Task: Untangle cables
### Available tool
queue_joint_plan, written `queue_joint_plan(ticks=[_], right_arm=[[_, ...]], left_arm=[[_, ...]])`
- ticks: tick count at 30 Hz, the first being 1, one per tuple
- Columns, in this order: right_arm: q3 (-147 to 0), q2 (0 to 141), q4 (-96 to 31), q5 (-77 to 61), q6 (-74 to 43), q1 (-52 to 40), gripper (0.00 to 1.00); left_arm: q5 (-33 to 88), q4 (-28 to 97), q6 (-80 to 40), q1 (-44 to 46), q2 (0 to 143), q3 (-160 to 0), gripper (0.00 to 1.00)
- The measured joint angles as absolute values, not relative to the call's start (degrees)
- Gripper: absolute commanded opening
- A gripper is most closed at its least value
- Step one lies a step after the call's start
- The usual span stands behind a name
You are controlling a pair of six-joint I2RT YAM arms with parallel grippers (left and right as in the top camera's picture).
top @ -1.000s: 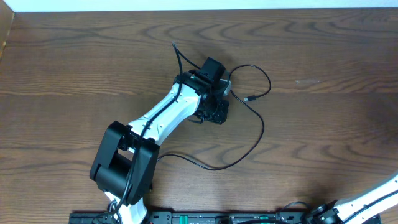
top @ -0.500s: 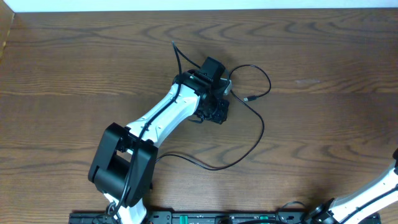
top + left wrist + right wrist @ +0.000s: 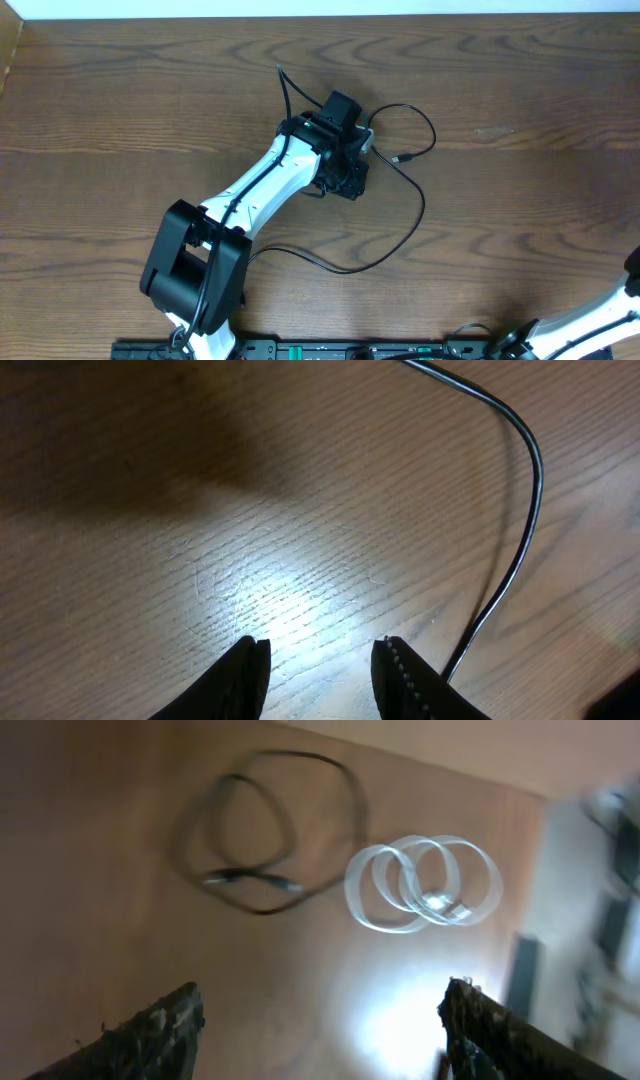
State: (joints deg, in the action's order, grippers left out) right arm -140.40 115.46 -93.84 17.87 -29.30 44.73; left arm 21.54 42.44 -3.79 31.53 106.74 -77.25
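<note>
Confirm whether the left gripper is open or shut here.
Open. The left gripper shows a clear gap over the table in its wrist view; the black cable passes beside it, not held.

Three views of one table: one fixed high above, two riding on the wrists.
The overhead camera looks straight down from well above and takes in the left arm reaching in from the bottom edge. The left wrist camera sits close to the wood, facing down past the left fingers at a curve of the black cable, which the overhead also shows. The right wrist camera looks from farther off, blurred, past the right fingers at another black cable's loops.
</note>
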Motion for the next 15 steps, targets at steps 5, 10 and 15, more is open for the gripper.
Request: queue_joint_plan(ticks=[5, 10, 15], right_arm=[[-140.4, 107.8, -92.4, 7.0, -20.7, 41.0, 0.71], [-140.4, 100.4, -92.7, 2.1, -15.6, 35.8, 0.70], [-140.4, 94.8, -92.4, -0.1, -12.3, 28.1, 0.75]], left_arm=[[21.5, 41.3, -3.1, 31.5, 105.5, -77.2, 0.38], [21.5, 40.7, -3.1, 31.5, 102.3, -77.2, 0.38], [21.1, 40.5, -3.2, 31.5, 98.8, -77.2, 0.38]])
